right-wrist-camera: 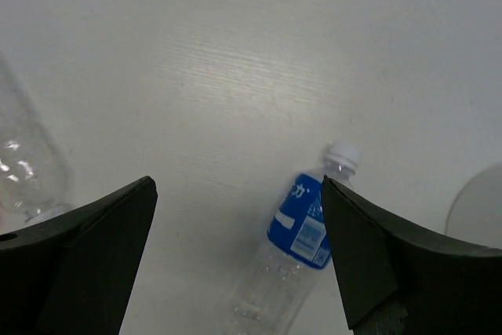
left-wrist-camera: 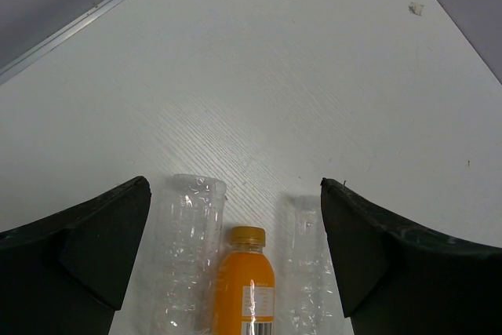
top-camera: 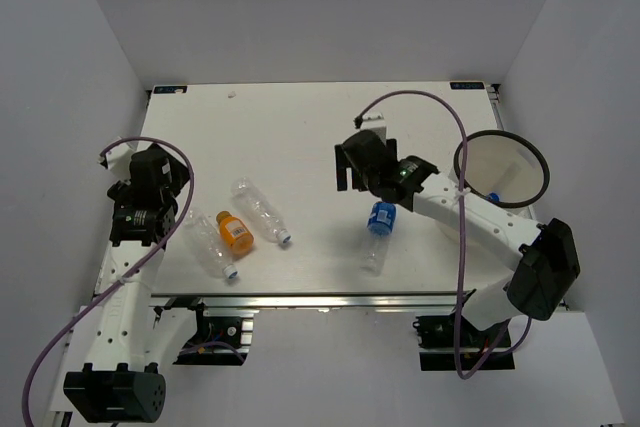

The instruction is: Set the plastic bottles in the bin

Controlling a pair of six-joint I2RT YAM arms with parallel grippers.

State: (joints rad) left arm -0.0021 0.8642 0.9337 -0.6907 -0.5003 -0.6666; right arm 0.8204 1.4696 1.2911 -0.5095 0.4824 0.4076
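On my table (top-camera: 290, 137), three bottles lie together at the near left. The short bottle (top-camera: 235, 233) is between the left bottle (top-camera: 212, 248), nearer the front edge, and the right bottle (top-camera: 260, 211), farther back. The labelled bottle (top-camera: 378, 235) lies alone right of centre. The bin (top-camera: 500, 162) stands at the right edge, behind and right of it.

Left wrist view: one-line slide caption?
Open left gripper framing short orange plastic bottle lying between two clear crinkled bottles on white table.
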